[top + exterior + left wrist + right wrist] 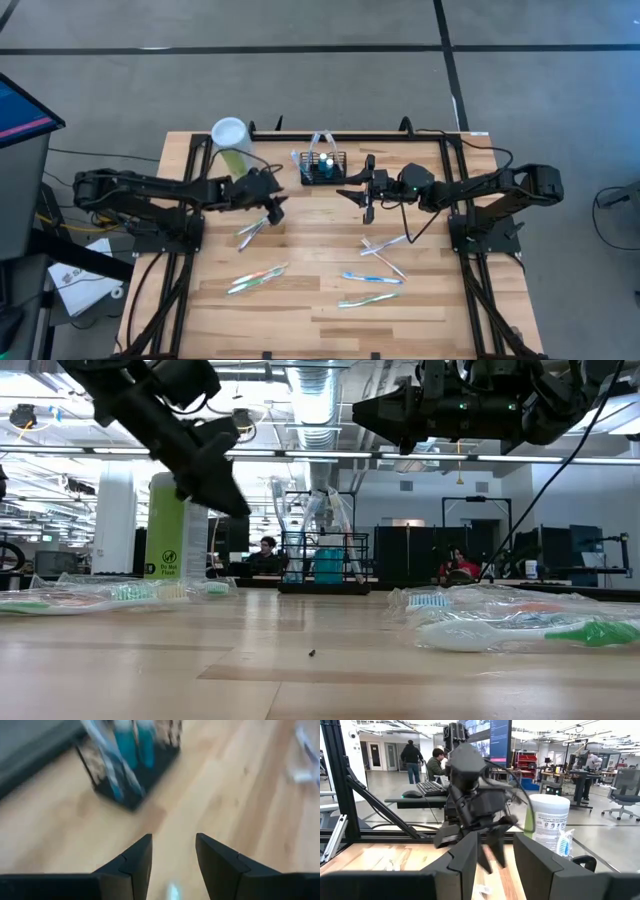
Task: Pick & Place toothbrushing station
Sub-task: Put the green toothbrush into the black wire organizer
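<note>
The toothbrushing station, a small black wire-mesh basket, stands on its bottom at the far middle of the wooden table. It holds wrapped toothbrushes and a teal item, and also shows in the low view and the left wrist view. My left gripper is open and empty above the table, near and left of the basket. Its fingers also show in its wrist view. My right gripper is open and empty, near and right of the basket, facing the left arm.
A pale-green cylinder with a white lid stands at the far left, beside the basket. Several wrapped toothbrushes lie on the table: two by the left gripper, two near left, others near right.
</note>
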{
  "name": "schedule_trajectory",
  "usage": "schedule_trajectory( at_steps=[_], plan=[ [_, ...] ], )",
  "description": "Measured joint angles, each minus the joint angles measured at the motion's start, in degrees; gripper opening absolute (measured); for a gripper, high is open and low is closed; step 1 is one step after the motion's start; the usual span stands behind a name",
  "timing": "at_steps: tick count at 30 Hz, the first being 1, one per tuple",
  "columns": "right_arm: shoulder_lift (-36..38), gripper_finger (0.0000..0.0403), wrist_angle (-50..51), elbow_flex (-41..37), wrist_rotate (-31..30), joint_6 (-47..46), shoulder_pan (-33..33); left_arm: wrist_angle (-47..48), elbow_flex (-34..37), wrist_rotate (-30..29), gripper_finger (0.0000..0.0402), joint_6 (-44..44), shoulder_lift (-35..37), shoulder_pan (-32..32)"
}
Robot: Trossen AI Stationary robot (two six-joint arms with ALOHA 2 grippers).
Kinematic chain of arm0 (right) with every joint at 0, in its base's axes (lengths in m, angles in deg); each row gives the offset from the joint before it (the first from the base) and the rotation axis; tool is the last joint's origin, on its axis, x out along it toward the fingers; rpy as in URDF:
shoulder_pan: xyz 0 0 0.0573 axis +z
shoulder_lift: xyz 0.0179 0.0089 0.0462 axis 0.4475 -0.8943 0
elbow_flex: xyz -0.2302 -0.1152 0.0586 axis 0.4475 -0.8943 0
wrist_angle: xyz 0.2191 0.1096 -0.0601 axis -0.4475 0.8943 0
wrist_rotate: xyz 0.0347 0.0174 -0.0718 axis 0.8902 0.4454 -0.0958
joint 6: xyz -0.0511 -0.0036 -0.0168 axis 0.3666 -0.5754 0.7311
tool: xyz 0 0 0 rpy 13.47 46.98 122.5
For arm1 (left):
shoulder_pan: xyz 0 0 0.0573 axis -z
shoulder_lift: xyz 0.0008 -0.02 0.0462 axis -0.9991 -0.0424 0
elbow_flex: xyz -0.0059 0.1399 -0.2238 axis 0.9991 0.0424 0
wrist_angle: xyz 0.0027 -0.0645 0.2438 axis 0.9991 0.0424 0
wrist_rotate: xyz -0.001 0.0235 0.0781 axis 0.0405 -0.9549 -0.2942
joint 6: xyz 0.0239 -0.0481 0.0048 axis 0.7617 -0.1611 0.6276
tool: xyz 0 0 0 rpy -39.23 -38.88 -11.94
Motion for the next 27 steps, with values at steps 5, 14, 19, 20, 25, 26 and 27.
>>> schedule_trajectory(
  at_steps=[5,14,19,20,25,26,27],
  plan=[
    [0.0,0.0119,-0.02,0.0,0.0,0.0,0.02,6.87,0.0,1.44,0.0144,-2.31,-1.35,2.39],
    [0.0,0.0119,0.0,0.0,0.0,-0.02,0.07,10.24,0.0,3.04,0.0144,-5.37,-8.09,4.25],
    [0.0,0.0119,0.04,0.0,0.0,-0.02,0.13,10.54,0.0,3.69,0.0144,-5.4,-12.49,4.32],
    [0.0,0.0119,0.06,0.0,0.0,-0.02,0.24,10.59,0.0,3.69,0.0144,-5.41,-13.1,4.32],
    [0.0,0.0119,0.17,0.0,0.02,-0.02,0.39,10.68,0.0,3.52,0.0144,-5.27,-14.33,4.32],
    [0.0,0.0119,0.18,0.0,0.02,-0.02,0.39,10.62,0.0,3.52,0.0144,-5.26,-14.32,4.32],
    [0.0,0.0119,0.17,0.0,0.02,-0.02,0.39,10.66,0.0,3.52,0.0144,-5.22,-14.12,4.32]
  ],
)
